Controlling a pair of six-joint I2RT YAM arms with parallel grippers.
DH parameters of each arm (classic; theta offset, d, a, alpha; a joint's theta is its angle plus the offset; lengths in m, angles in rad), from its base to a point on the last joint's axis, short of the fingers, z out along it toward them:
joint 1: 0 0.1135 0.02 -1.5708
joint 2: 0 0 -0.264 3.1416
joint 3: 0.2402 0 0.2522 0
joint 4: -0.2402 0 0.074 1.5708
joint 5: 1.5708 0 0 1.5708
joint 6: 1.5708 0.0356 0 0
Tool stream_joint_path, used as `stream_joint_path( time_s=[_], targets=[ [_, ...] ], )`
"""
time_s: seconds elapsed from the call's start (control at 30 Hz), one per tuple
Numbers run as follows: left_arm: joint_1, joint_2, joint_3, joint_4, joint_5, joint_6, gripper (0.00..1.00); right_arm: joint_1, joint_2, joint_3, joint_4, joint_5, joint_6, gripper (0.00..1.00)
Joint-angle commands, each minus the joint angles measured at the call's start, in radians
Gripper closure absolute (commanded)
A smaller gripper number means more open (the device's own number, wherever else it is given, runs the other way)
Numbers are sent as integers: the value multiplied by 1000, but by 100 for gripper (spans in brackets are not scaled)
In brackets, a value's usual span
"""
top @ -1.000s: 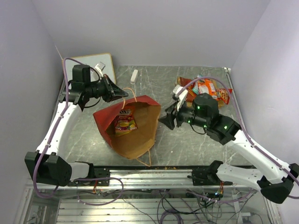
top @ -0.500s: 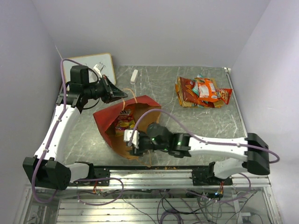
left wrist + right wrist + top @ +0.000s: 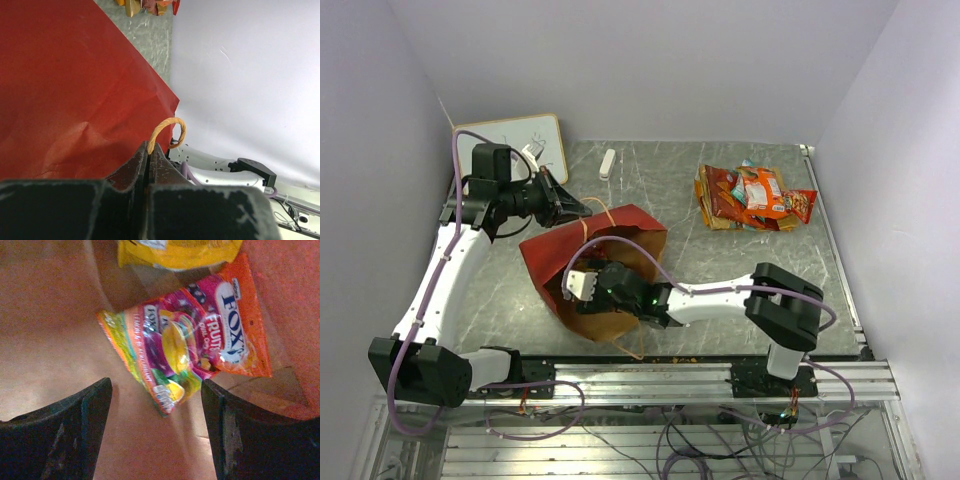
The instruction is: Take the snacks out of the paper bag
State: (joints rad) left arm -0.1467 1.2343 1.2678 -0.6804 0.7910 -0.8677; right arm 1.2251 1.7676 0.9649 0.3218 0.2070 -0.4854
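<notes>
Having swung from the snack pile point(image 3: 755, 195) into the paper bag point(image 3: 542, 255), the right gripper point(image 3: 156, 386) holds its fingers wide and empty just before a pink packet point(image 3: 190, 345) lying inside, probably the next pick, while the left gripper point(image 3: 149, 150) pinches the cord handle point(image 3: 170, 127) with closed fingers.

Red paper bag point(image 3: 535, 258): matt on the outside, softly creased, and dull brown kraft within, slightly fibrous. Its cord handle point(image 3: 169, 129) is tan and twisted, paper twine by the look of it, and rough. The snack packet point(image 3: 190, 342) inside is glossy crinkled foil catching glare. There's the same shiny foil on the snacks point(image 3: 757, 196) near the table's far right corner. The table point(image 3: 720, 265) is grey, veined and stone-look, smooth with a low sheen. The right gripper point(image 3: 156, 385) has fingers point(image 3: 60, 435) of matt black plastic, scuffed.
</notes>
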Motion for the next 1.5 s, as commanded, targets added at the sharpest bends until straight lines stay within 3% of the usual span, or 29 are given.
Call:
stream_joint_path(
  time_s=[0.0,0.3,0.6,1.17,1.27,1.47],
  targets=[
    [1,-20,-10,-11,24,15,93,-47,57,30,84,48,-95,28],
    [1,20,38,-66,31,79,93,-91,118,-3,127,-71,-191,23],
    [1,20,39,-61,31,56,93,-121,247,97,156,-39,-99,29],
    [1,12,51,-61,16,40,93,-126,244,135,55,-152,-107,93],
    [1,28,79,-66,14,50,93,-125,203,123,50,-166,-111,100],
    [1,39,97,-52,6,55,93,-120,123,98,12,-177,-100,100]
  ],
)
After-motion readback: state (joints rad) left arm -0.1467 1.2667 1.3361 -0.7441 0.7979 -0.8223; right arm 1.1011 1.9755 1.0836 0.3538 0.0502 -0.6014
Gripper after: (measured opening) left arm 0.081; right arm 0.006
